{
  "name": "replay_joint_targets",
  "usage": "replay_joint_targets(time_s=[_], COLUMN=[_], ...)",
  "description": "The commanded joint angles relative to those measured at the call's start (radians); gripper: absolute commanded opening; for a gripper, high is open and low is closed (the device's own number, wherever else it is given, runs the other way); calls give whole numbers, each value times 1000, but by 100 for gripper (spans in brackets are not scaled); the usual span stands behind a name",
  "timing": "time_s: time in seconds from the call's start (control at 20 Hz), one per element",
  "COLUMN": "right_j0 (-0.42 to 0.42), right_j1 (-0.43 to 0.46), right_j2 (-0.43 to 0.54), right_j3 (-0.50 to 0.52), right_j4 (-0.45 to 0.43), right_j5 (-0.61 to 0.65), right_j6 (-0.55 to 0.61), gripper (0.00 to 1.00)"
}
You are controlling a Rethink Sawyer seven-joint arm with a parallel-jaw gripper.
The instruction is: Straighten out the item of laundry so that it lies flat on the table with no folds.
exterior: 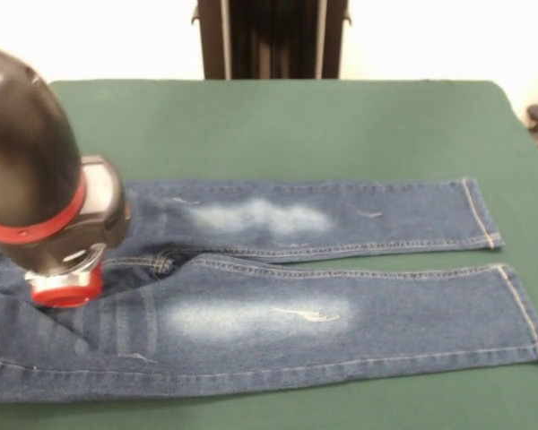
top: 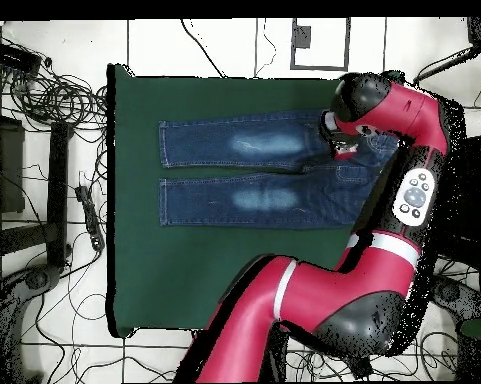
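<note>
The blue jeans lie spread on the green table. In the front view both legs run to the right, side by side with a narrow gap, and the cuffs are near the right edge. Whitish patches show on both thighs. My gripper is low over the crotch and waist end at the left, and the arm's dark head hides that part. In the overhead view the jeans point left across the table. The gripper is over their right, waist end. I cannot tell whether it touches the cloth.
My red arm reaches in over the table's right side in the overhead view. The pedestal stands behind the table's far edge. Cables lie on the floor to the left. Bare green cloth lies in front of and behind the jeans.
</note>
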Motion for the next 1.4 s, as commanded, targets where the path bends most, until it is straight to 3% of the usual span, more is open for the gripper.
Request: replay_joint_targets(time_s=[0.05,0.35,0.55,1.0,1.4], right_j0=[100,116,106,11,-27], right_j1=[-123,-232,-261,-150,-30], right_j2=[140,179,181,187,177], right_j3=[283,430,444,233,57], right_j4=[-19,-30,-47,-128,-117], right_j5=[-32,-62,-41,-67,-45], right_j6=[-112,-148,-171,-351,-317], gripper=[0,0,0,0,0])
